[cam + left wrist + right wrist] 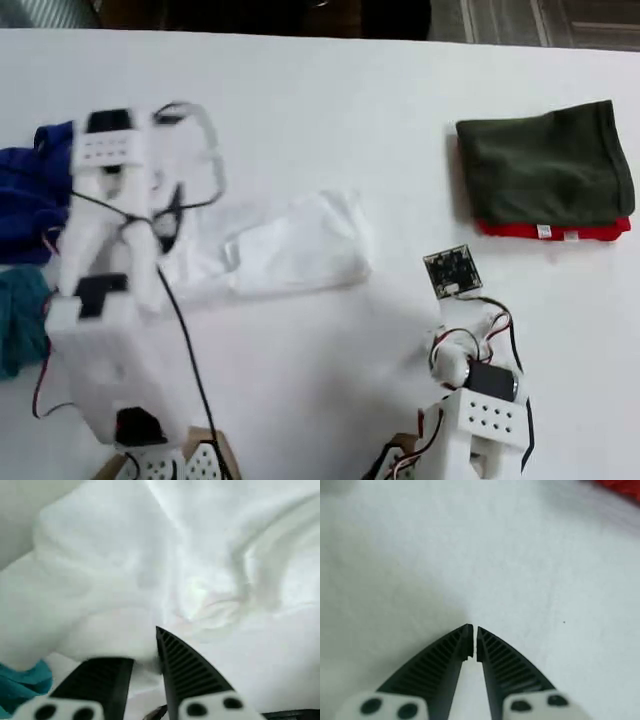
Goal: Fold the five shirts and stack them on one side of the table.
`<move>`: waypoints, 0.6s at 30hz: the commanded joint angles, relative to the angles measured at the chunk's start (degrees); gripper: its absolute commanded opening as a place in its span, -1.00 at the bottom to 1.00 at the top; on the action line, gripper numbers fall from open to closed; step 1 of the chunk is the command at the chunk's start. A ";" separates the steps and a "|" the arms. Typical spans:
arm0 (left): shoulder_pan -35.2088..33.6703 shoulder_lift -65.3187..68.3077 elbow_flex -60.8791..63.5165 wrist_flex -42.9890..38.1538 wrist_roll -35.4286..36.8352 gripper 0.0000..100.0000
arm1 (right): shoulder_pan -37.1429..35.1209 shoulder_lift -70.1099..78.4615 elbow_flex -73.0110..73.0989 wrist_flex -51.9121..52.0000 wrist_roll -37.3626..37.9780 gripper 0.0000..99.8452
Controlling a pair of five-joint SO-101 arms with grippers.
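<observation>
A crumpled white shirt (pixel 290 245) lies left of the table's middle. My left arm (pixel 105 250) stands over its left end. In the left wrist view my left gripper (pixel 145 655) is shut on a fold of the white shirt (pixel 150 555), and cloth drapes over one finger. A folded dark green shirt (pixel 545 165) rests on a folded red shirt (pixel 555 230) at the right side. A blue shirt (pixel 25 200) and a teal shirt (pixel 20 315) lie bunched at the left edge. My right gripper (pixel 471 635) is shut with nothing in it, above bare table, with the red shirt (pixel 620 487) farther off.
The right arm (pixel 470 385) sits low at the front right, with its small camera board (pixel 452 270) below the folded stack. Loose black cables (pixel 190 190) hang off the left arm over the white shirt. The teal shirt (pixel 20 685) lies close beside the left gripper.
</observation>
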 commanded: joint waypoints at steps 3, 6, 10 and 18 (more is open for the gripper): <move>13.27 -16.26 0.13 1.05 -0.79 -0.95 | 0.57 -1.10 -0.26 -0.04 -0.35 -0.96; 19.08 -16.97 0.40 1.05 -0.62 -0.95 | 0.57 -1.10 -0.26 -0.04 -0.35 -0.96; 23.65 -16.88 0.40 -2.29 -0.70 -0.95 | 0.57 -1.10 -0.26 -0.04 -0.35 -0.96; 31.30 -13.63 0.40 -13.80 -0.44 -0.95 | 0.57 -1.10 -0.26 -0.04 -0.35 -0.96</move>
